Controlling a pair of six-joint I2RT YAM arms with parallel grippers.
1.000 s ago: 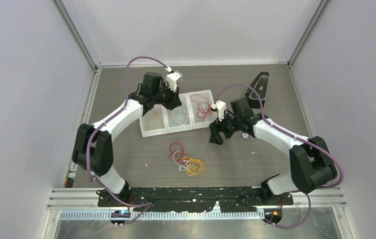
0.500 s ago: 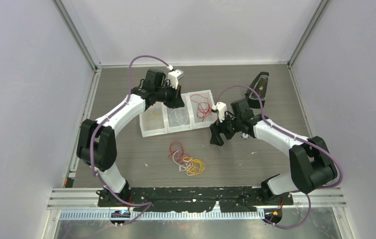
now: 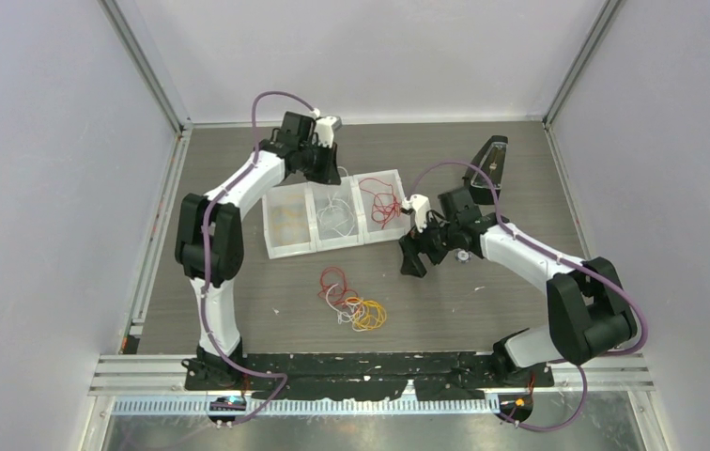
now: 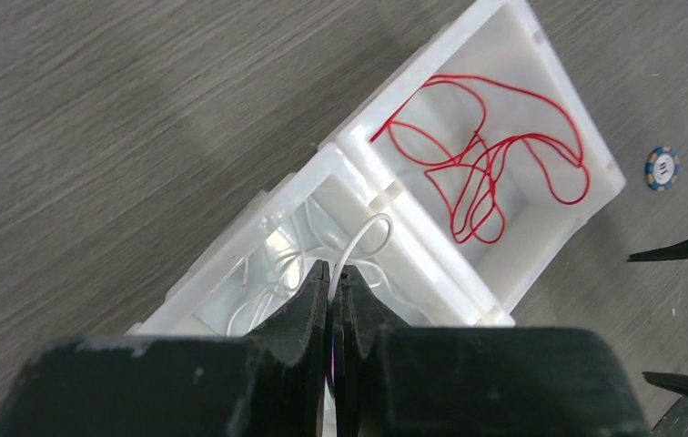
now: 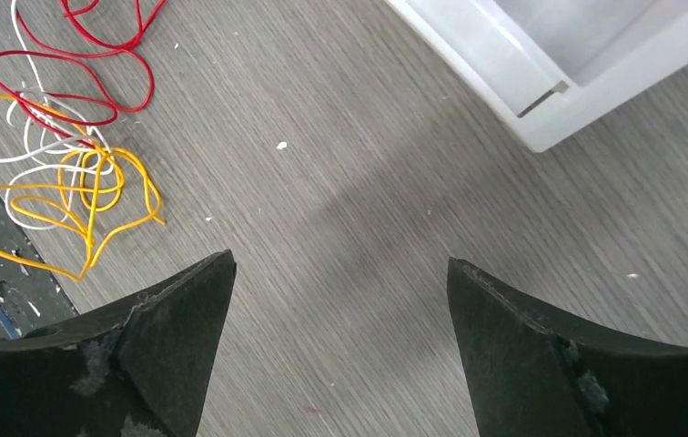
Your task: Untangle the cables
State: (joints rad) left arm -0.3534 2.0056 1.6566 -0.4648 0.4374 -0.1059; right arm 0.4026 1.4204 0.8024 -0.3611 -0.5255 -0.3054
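Left wrist view: my left gripper [image 4: 333, 275] is pinched shut on 1 white cable [image 4: 369, 235], which loops just beyond my fingertips into the middle compartment of the tray [image 4: 440, 259]. I judge I'm sorting it, so releasing comes next. My right gripper [image 5: 340, 273] gapes wide, holding nothing, with the tangled cables [image 5: 67, 164] ahead-left of it.

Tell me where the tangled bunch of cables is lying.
Top view: the tangled cables lie on the table near its middle, in front of the white tray and left of the right gripper.
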